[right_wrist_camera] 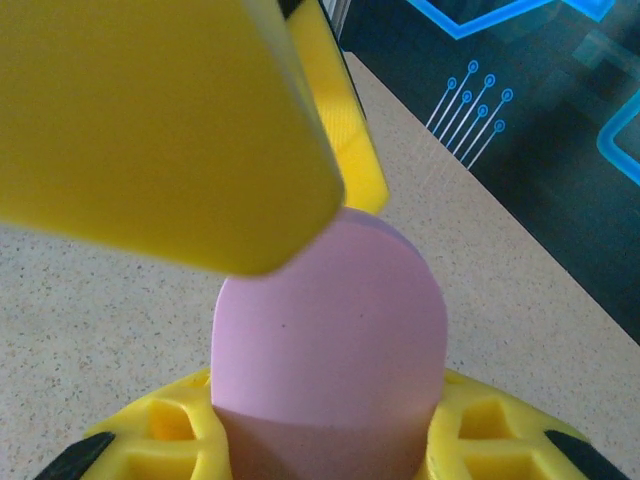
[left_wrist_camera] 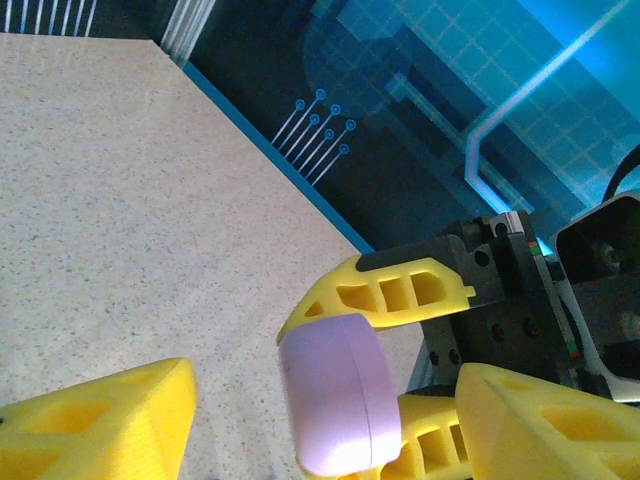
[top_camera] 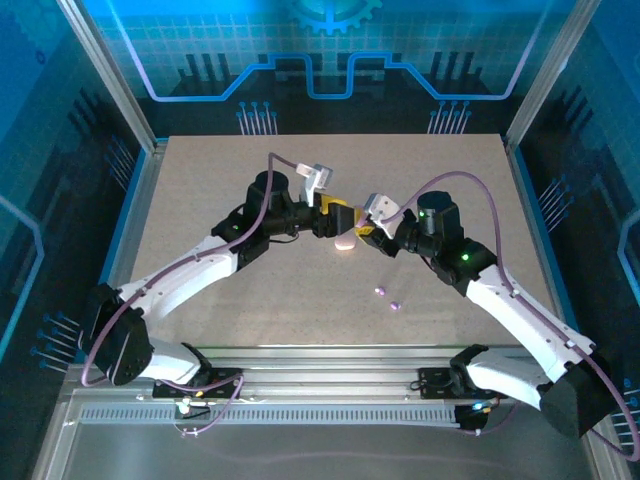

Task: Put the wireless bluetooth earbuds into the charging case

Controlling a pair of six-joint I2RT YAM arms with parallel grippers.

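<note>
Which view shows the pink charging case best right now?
Right wrist: the charging case is close, large and centred, its rounded end plain. Left wrist shows its seamed side, smaller; top external, just a small pink blob.

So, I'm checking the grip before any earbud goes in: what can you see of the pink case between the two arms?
The pink case is a smooth, matte, pebble-like oval, plastic by its look, pale lilac-pink, with a thin seam running round it; it looks closed. It is up over mid-table, pinched between the right gripper's fingers, its rounded end sticking out past them. The left gripper's fingers stand open on either side of it, the near one clearly apart from it. It is held well clear of the table.
</note>
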